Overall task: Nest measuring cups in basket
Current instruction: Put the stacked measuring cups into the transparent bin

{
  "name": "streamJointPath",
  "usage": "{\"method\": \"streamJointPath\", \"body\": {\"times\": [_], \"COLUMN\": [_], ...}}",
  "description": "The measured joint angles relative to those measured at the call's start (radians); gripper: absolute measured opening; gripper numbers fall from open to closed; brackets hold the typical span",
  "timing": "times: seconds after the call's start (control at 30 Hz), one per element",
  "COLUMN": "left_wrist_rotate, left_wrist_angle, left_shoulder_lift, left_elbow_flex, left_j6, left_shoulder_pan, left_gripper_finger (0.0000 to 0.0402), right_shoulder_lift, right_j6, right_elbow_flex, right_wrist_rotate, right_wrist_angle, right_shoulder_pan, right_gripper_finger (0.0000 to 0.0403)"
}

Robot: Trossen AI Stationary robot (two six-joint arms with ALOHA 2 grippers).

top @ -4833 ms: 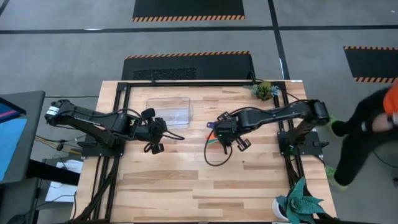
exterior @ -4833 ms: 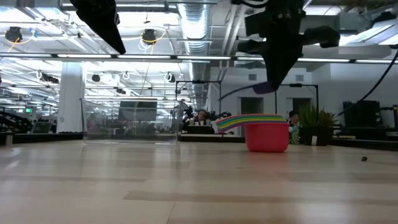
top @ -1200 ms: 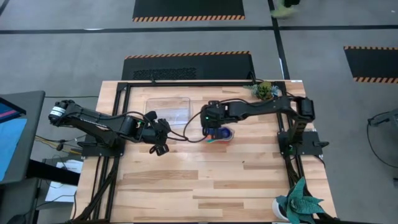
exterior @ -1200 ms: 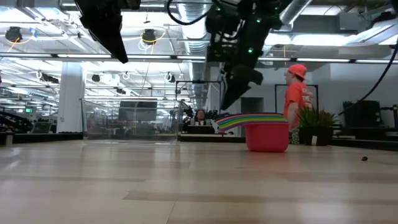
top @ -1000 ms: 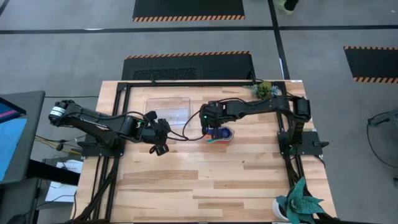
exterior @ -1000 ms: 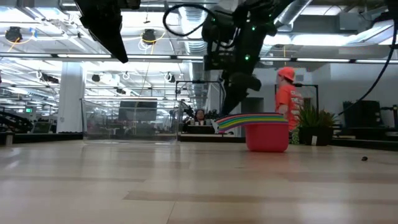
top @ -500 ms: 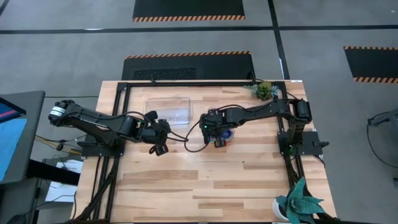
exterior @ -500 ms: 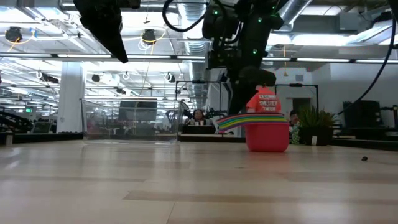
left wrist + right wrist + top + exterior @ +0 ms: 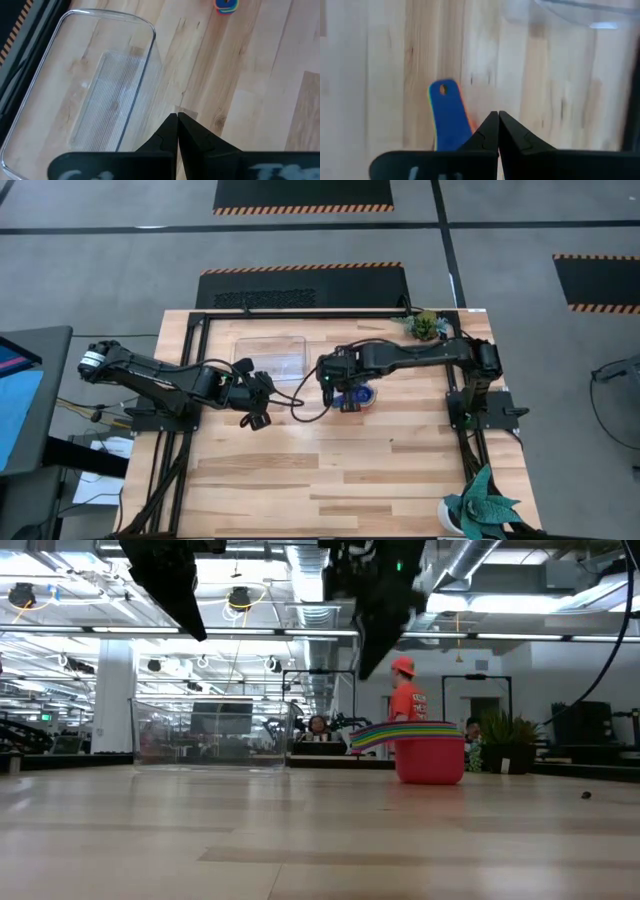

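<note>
Both pincers are pressing their fingers together, gripping nothing: the right pincer (image 9: 340,393) is hanging over the measuring cups (image 9: 358,397), the left pincer (image 9: 254,406) beside the basket (image 9: 271,356).

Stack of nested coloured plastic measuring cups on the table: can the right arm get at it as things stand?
Probably yes. The right gripper hangs just above the stack of nested coloured plastic measuring cups, beside the fanned handles, with nothing between them. Its fingers are shut, so they must open first.
</note>
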Motion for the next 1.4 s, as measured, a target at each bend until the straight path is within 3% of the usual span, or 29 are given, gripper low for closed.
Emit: {"method": "streamJointPath", "body": {"times": [0.2,0.47,0.63,0.8,0.9,1.03,1.2,1.4], "left_wrist_rotate": [0.022,0.028,0.028,0.027,0.025,0.024,0.024,0.025], "left_wrist_angle": [0.0,0.0,0.0,0.0,0.0,0.0,0.005,0.114], "left_shoulder_lift": [0.0,0.0,0.0,0.0,0.0,0.0,0.0,0.0], "left_elbow_flex": [0.0,0.0,0.0,0.0,0.0,0.0,0.0,0.0], "left_j6": [-0.029,-0.062,-0.062,-0.078,-0.093,-0.096,-0.089,-0.02], "left_shoulder_pan": [0.0,0.0,0.0,0.0,0.0,0.0,0.0,0.0], "left_gripper_finger": [0.0,0.0,0.0,0.0,0.0,0.0,0.0,0.0], "right_shoulder_lift": [-0.008,-0.203,-0.39,-0.549,-0.607,-0.626,-0.597,-0.581], "right_j6": [0.176,0.499,0.867,1.385,1.575,1.643,1.621,1.545], "right_elbow_flex": [0.142,0.054,-0.078,-0.255,-0.363,-0.45,-0.47,-0.47], "right_wrist_rotate": [0.0,0.023,0.195,0.393,0.461,0.49,0.426,0.467], "right_wrist_angle": [-0.31,-0.452,-0.422,-0.386,-0.312,-0.179,-0.068,-0.013], "right_shoulder_pan": [0.034,0.163,0.285,0.393,0.435,0.451,0.432,0.429], "right_gripper_finger": [0.003,0.0026,0.002,0.0026,0.0036,0.0046,0.0045,0.0042]}}
